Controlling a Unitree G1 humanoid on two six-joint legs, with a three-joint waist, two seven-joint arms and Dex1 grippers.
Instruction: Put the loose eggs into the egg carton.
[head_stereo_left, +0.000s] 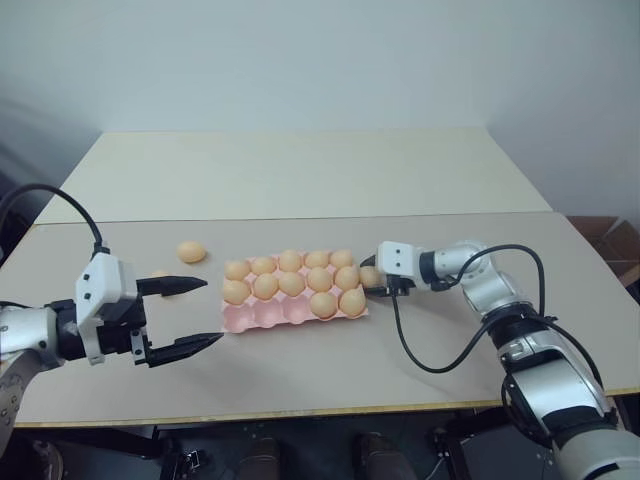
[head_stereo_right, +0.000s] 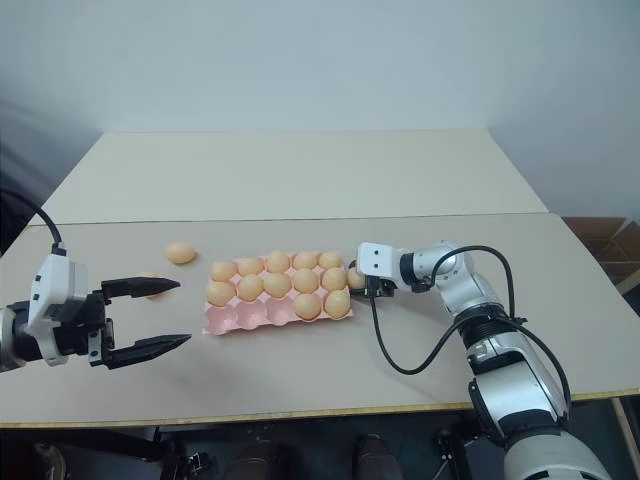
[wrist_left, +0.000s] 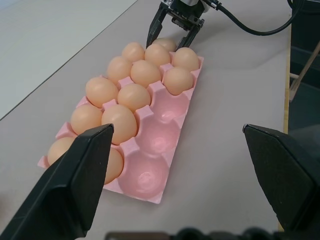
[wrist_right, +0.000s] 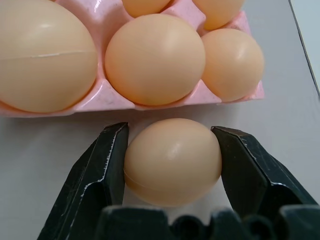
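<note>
Nearest, the left gripper (head_stereo_left: 190, 315) hangs over the matte beige desk (head_stereo_left: 300, 375), its black tapered jaws spread wide and empty. Beyond lies the pink moulded carton (head_stereo_left: 262, 317), smooth tan eggs filling most cups. At its right end the right gripper (wrist_right: 170, 165) pinches a loose egg (wrist_right: 172, 160); another egg (head_stereo_left: 191, 252) lies farther left.

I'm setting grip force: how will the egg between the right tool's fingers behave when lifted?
The egg, pinched at its sides by the right tool, looks smooth and glossy, so it may slip. Its rounded shape would likely roll if released on the table. A faint seam suggests a light shell.
</note>
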